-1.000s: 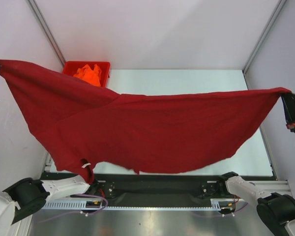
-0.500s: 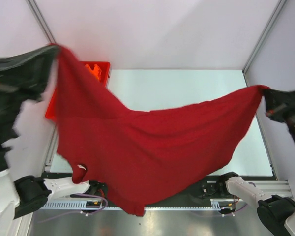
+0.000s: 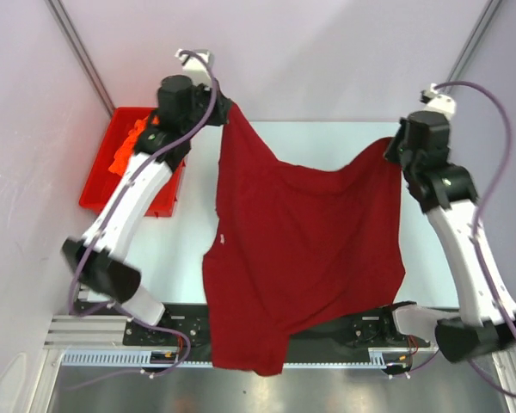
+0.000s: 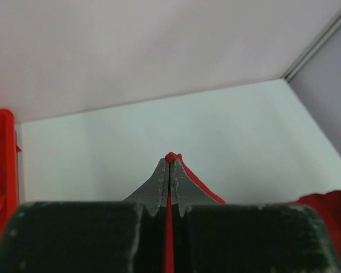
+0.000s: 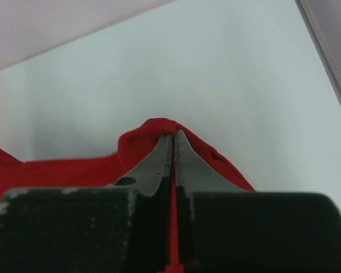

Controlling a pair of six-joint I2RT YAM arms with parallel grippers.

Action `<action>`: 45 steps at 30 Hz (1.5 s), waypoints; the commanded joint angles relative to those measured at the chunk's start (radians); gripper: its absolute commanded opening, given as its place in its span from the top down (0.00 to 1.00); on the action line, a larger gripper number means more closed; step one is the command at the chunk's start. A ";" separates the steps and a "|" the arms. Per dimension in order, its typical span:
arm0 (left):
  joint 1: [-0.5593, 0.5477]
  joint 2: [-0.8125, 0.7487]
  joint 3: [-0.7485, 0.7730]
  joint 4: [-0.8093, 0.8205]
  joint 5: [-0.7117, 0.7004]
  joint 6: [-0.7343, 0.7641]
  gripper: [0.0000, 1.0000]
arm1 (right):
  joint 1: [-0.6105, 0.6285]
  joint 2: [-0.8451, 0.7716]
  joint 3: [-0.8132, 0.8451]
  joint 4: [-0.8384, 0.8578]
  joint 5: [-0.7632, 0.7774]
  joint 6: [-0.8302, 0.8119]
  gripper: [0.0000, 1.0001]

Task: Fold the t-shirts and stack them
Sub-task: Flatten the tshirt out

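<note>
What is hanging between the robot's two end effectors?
The maroon t-shirt: the left end effector and the right end effector each pinch its edge, and the cloth sags between them. The top external view shows it.

Matt maroon cloth t-shirt (image 3: 305, 249); glossy red plastic bin (image 3: 99, 189); smooth pale table (image 3: 185, 241).

Left gripper (image 3: 226, 110) far out at 11 o'clock, right gripper (image 3: 394, 146) at 1 o'clock, both tight on the maroon t-shirt (image 3: 310, 241).

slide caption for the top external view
Left gripper and right gripper hold the maroon t-shirt spread over the table; orange t-shirt in red bin.
</note>
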 commanded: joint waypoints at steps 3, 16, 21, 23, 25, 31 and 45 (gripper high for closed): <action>0.087 0.211 0.093 0.204 0.057 -0.016 1.00 | -0.099 0.161 -0.094 0.352 -0.036 -0.041 1.00; 0.197 0.790 0.687 0.298 0.152 -0.097 1.00 | -0.213 0.644 0.085 0.554 -0.191 -0.030 1.00; 0.230 0.868 0.696 0.399 0.158 -0.142 1.00 | -0.224 0.787 0.209 0.557 -0.211 -0.054 1.00; 0.245 0.947 0.780 0.381 0.163 -0.162 1.00 | -0.230 0.866 0.310 0.516 -0.226 -0.062 0.98; 0.260 0.962 0.822 0.359 0.157 -0.186 0.89 | -0.228 0.946 0.405 0.452 -0.225 -0.068 0.83; 0.276 0.830 0.744 0.197 0.103 -0.171 0.01 | -0.230 1.005 0.714 0.041 -0.168 0.006 0.19; 0.087 0.028 -0.142 -0.136 0.022 -0.240 0.17 | -0.265 0.295 -0.217 -0.205 -0.338 0.217 0.33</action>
